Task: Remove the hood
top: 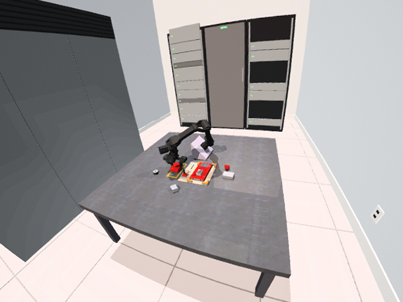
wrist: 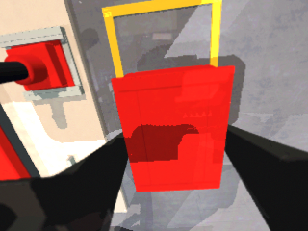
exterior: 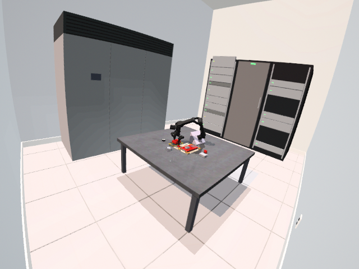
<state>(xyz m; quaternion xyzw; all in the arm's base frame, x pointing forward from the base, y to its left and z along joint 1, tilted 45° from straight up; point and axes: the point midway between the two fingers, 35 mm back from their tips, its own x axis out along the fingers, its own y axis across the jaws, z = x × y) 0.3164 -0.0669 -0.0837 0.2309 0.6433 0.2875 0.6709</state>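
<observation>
The red hood is a flat, nearly rectangular panel, off the car. My gripper is shut on the hood, one black finger at each side edge. The hood hangs low over the yellow outline of the marked area; in the wrist view it covers the near part of the outline, and the far part shows beyond it. The exact gap to the table cannot be told. The red toy car lies on the cream board, beside the marked area.
The cream board lies close beside the hood, with a red piece and a black rod on it. A grey block, a small round part, a white block and a red piece lie around. A pale angular object stands behind.
</observation>
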